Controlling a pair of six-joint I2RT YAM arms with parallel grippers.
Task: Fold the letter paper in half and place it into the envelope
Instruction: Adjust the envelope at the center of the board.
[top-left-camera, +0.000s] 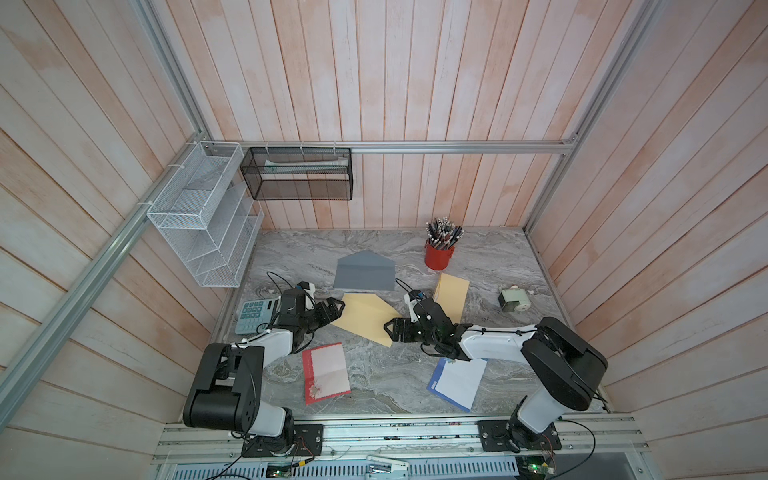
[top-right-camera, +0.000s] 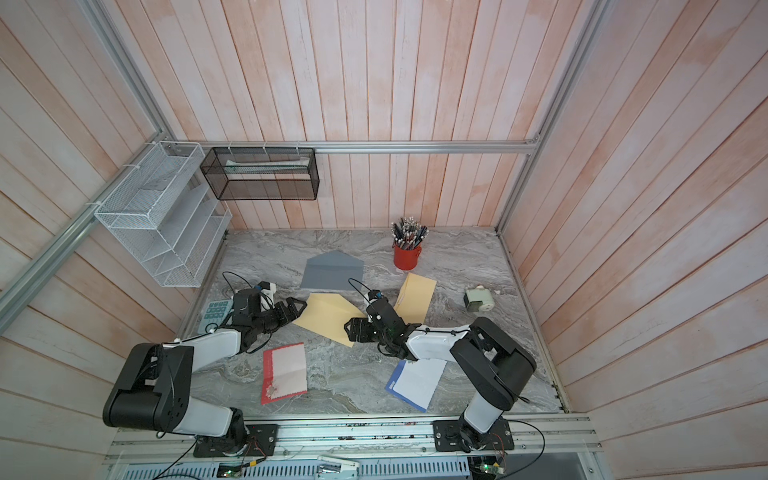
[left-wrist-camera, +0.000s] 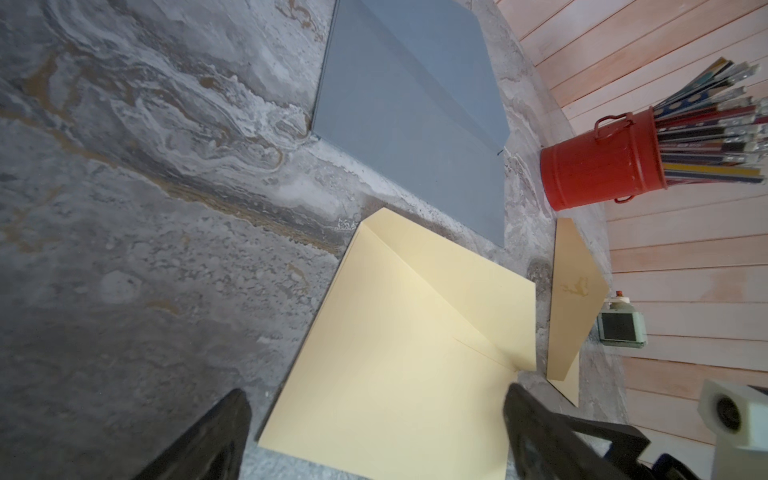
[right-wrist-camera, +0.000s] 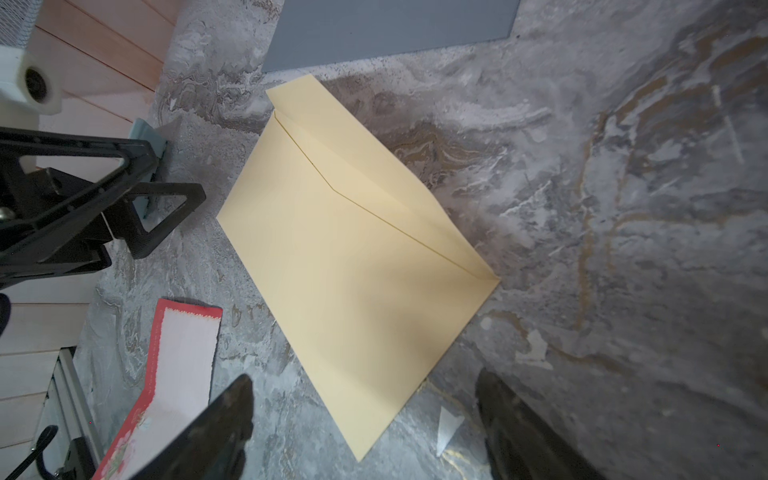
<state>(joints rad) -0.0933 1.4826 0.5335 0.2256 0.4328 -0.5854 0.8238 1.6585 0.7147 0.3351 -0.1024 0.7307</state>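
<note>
A yellow envelope lies flat mid-table with its flap open. My left gripper is open at the envelope's left corner, its fingers low on either side of that edge. My right gripper is open at the envelope's near right corner and holds nothing. The yellow letter paper lies to the right of the envelope, behind my right wrist. It looks folded, with a lower layer showing at one edge.
A grey envelope lies behind the yellow one. A red pencil cup stands at the back, a green sharpener at the right, a calculator at the left. A red-bordered sheet and a blue-edged sheet lie near the front.
</note>
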